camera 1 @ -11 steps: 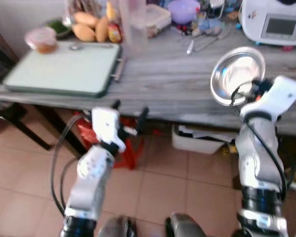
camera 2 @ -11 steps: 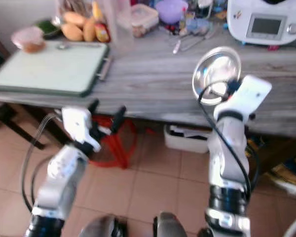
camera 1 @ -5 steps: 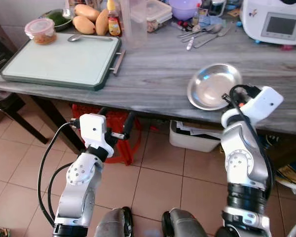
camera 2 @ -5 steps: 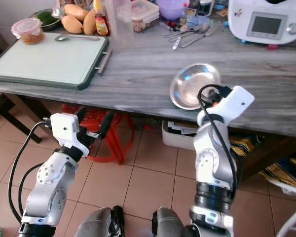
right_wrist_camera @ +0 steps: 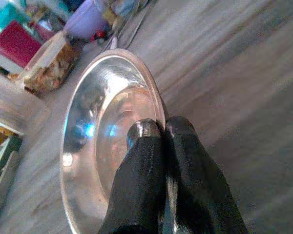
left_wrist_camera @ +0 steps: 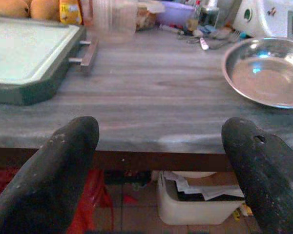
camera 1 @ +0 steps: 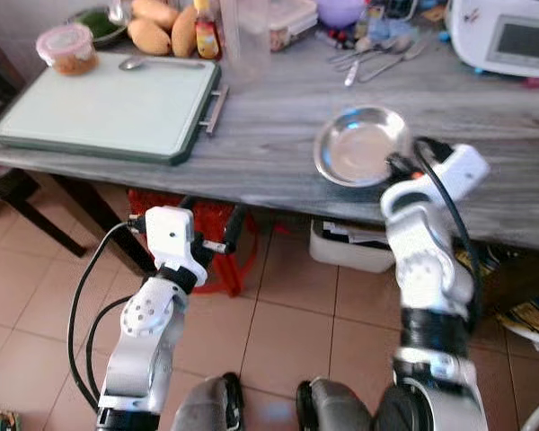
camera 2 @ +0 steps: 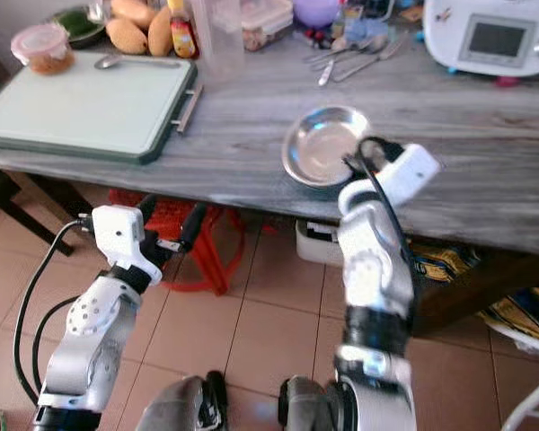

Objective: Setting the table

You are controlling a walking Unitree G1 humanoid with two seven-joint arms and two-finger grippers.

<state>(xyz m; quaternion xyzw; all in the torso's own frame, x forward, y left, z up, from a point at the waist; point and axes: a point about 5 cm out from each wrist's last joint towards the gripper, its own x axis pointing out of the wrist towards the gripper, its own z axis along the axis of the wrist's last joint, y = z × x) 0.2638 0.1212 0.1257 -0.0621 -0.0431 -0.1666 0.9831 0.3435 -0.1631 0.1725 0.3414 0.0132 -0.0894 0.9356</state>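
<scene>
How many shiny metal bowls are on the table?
1. The steel bowl sits near the front edge of the grey table, its rim pinched in the right gripper. More might be hidden in the clutter at the back.

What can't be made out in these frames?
- Whether the shiny round steel bowl rests flat on the grey wooden table: the right gripper, pinching its rim, and the right wrist view's blur hide it.
- The white appliance: cut off by the eye views' top edge.
- The cutlery pile: too small to identify.
</scene>
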